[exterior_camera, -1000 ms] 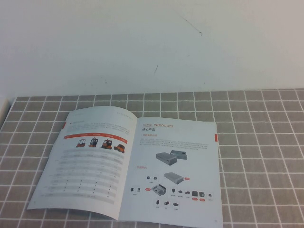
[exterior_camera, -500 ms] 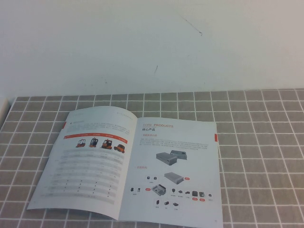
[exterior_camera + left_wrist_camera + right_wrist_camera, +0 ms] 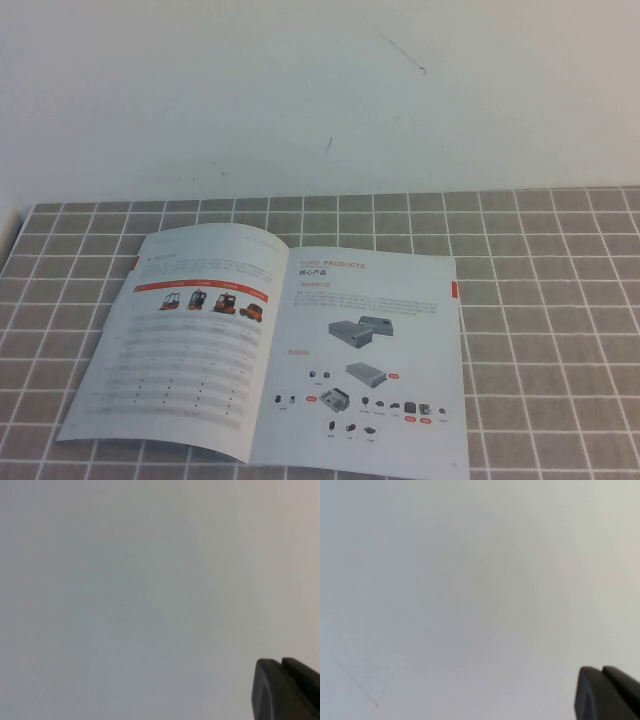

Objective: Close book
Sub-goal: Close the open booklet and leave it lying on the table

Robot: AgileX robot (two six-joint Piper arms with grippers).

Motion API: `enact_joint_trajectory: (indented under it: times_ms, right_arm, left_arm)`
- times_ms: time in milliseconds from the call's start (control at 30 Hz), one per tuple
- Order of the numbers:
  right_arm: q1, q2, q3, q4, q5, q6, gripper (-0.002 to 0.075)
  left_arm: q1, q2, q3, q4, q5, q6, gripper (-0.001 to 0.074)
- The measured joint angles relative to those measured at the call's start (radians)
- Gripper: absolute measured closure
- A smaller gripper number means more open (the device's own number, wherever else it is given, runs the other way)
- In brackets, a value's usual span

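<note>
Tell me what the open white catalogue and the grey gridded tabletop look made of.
Open white catalogue: thin paper, perhaps coated; pages bow and carry colour print. Grey gridded tabletop: matte tile or tile-print mat, unclear which. Left claw and right claw: dark, likely plastic, outside the high view, facing a pale surface.

open product catalogue [image 3: 270, 350]: 1 | tiled table [image 3: 550, 300]: 1 | wall [image 3: 300, 90]: 1 | left gripper [image 3: 287, 690], facing wall: 1 | right gripper [image 3: 607, 692], facing wall: 1

The book [image 3: 300, 350] is cut off at its near edge; left gripper [image 3: 286, 691] and right gripper [image 3: 606, 694] show only dark corners
</note>
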Motion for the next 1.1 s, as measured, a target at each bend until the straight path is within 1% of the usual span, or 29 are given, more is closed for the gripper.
enact_joint_trajectory:
  times_ms: [100, 167, 233, 433, 500, 533, 633, 733, 833, 1000, 1100]
  right_arm:
    - [0.0, 0.0, -0.117, 0.019, 0.228, 0.004, 0.0728]
    - [0.0, 0.01, -0.21, 0.027, 0.409, 0.004, 0.0728]
    - [0.0, 0.049, -0.306, 0.027, 0.552, 0.004, 0.0728]
    - [0.0, 0.292, -0.512, 0.04, 0.842, -0.006, 0.0728]
    - [0.0, 0.407, -0.574, 0.059, 0.921, -0.049, 0.0728]
    - [0.0, 0.468, -0.604, 0.075, 0.956, -0.101, 0.0728]
    - [0.0, 0.645, -0.676, 0.125, 1.011, -0.217, 0.0728]
    - [0.0, 0.844, -0.741, 0.183, 1.02, -0.325, 0.0728]
    - [0.0, 1.026, -0.815, 0.288, 1.02, -0.458, 0.0728]
    - [0.014, 1.288, -0.944, 0.547, 1.012, -0.707, 0.0728]
    - [0.075, 1.416, -0.995, 0.647, 0.992, -0.831, 0.0728]
  left_arm:
    - [0.0, 0.0, -0.103, 0.139, 0.246, -0.049, 0.0737]
    - [0.0, 0.0, -0.192, 0.162, 0.399, -0.088, 0.0737]
    - [0.0, 0.022, -0.267, 0.167, 0.535, -0.11, 0.0737]
    - [0.0, 0.211, -0.418, 0.158, 0.834, -0.118, 0.0737]
    - [0.0, 0.297, -0.472, 0.136, 0.921, -0.118, 0.0737]
    - [0.0, 0.348, -0.5, 0.119, 0.965, -0.118, 0.0737]
    - [0.0, 0.492, -0.573, 0.057, 1.056, -0.069, 0.0737]
    - [0.0, 0.644, -0.641, -0.021, 1.114, -0.002, 0.0737]
    - [0.0, 0.777, -0.699, -0.095, 1.157, 0.05, 0.0737]
    - [0.0, 0.935, -0.742, -0.165, 1.139, 0.075, 0.0737]
    - [0.0, 1.015, -0.751, -0.174, 1.118, 0.087, 0.0738]
